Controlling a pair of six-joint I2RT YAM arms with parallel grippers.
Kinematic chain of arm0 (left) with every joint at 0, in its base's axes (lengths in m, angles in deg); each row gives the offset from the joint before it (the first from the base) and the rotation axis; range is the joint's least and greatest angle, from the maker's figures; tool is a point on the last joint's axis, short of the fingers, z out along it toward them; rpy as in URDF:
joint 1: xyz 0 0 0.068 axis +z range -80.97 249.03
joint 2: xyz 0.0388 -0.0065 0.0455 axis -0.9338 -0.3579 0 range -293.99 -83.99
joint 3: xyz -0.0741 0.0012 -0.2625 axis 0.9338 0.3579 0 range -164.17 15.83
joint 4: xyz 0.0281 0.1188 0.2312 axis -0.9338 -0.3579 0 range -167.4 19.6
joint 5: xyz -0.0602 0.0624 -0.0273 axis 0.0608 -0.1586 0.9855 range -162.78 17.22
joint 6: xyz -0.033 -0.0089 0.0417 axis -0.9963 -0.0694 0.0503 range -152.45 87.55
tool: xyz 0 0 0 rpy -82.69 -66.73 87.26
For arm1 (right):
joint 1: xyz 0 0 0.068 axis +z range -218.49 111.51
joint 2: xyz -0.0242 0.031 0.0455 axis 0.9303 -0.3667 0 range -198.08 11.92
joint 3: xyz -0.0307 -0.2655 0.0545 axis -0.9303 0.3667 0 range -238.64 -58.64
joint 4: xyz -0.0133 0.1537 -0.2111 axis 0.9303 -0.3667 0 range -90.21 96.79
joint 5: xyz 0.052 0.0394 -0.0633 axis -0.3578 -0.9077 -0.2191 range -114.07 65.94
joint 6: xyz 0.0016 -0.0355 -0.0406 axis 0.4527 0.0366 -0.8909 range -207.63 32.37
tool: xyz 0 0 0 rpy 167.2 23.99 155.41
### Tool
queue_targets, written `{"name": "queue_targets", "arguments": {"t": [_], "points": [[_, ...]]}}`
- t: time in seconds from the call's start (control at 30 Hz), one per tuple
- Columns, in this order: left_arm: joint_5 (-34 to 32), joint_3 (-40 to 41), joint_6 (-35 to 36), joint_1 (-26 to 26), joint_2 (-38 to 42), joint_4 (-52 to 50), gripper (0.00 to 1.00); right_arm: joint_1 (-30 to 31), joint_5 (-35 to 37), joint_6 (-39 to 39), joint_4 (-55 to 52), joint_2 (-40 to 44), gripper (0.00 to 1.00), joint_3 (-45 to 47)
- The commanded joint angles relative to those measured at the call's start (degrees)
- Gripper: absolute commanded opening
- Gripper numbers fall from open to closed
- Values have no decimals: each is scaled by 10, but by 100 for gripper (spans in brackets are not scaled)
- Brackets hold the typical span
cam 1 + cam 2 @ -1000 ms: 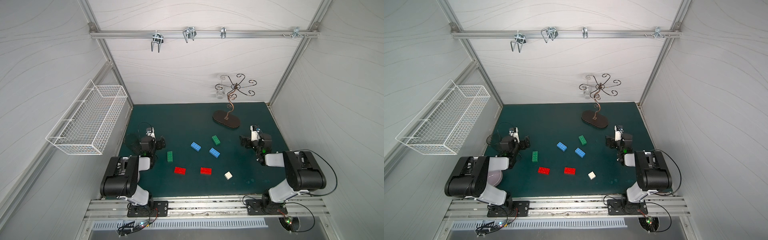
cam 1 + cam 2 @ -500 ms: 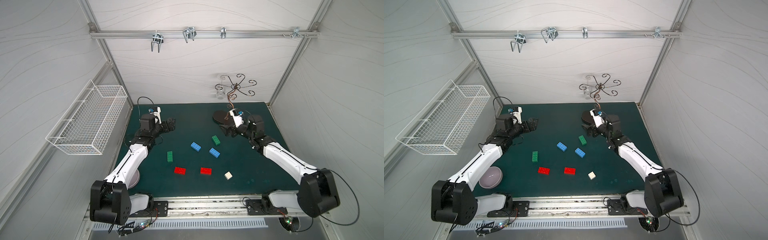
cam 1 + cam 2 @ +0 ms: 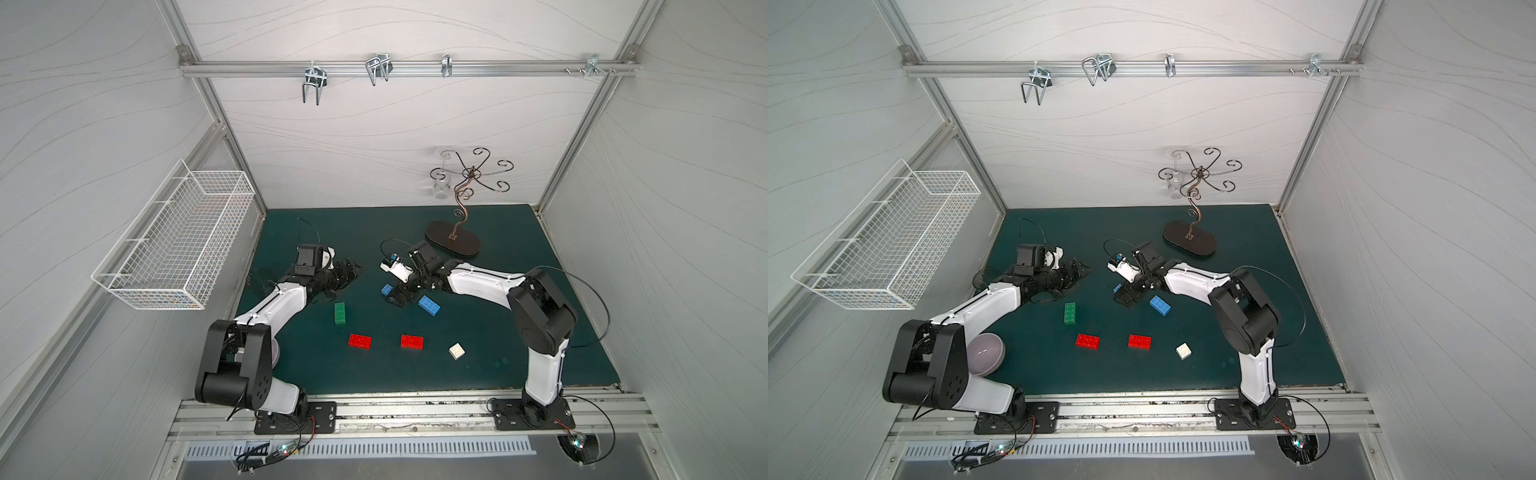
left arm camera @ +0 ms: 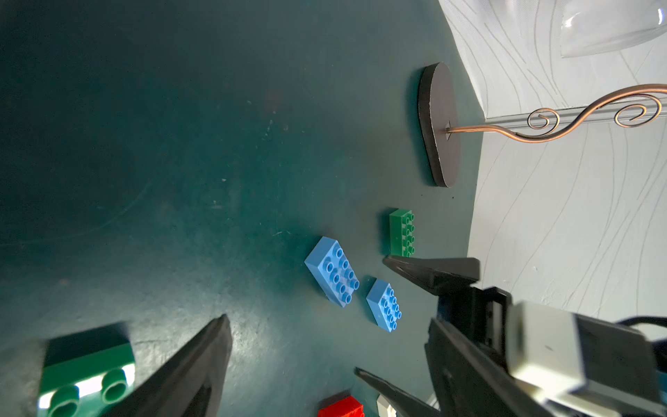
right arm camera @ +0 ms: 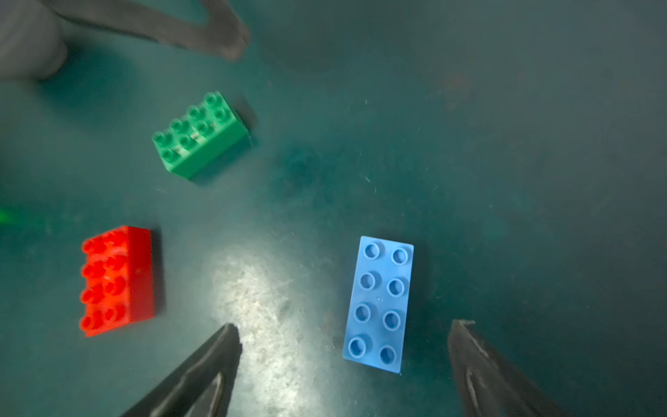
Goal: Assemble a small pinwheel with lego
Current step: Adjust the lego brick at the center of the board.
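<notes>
Stage: assembly is not yet beginning; every piece is lying loose and studs-up on the mat (image 3: 478, 374), with no two bricks joined and no pinwheel forming.
Grip, right side: the right gripper (image 5: 344, 328) is hanging over the blue brick (image 5: 379, 303), jaws spread wide, clasping nothing and touching nothing.
Axis: the blue brick is lying between the two fingers (image 5: 213, 368), its long axis running along them, so the jaws are facing its long sides. It is sitting nearer one finger than the other.
Judgement: a closing stroke would be taking it across the short width, and some centring looks needed first.
Reach: the right arm is plainly the nearer; in a top view it is covering most of the brick.
Grip, left side: the left gripper (image 3: 352, 272) is hovering well apart, jaws parted and empty, with a green brick (image 3: 340, 312) lying near it.
Spread of pieces: a second blue brick (image 3: 429, 305) is lying just beside the right gripper, and a far green brick (image 4: 402, 233) near the stand (image 3: 453, 243). A red brick (image 3: 360, 341), second red brick (image 3: 412, 341) and white brick (image 3: 456, 351) are sitting nearer the bases.
Surfaces: the bricks are showing as hard, glossy plastic with two rows of round studs. The mat is looking matte and scuffed, and the fingers are tapering to black points.
</notes>
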Motion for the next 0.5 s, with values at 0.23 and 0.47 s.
{"name": "queue_targets", "arguments": {"t": [0.23,0.47], "points": [[-27,5,2,3,3,11,89,0,12,-39,-76,-85,80,-99],[-12,8,20,4,6,9,89,4,17,-50,-92,-117,76,-130]]}}
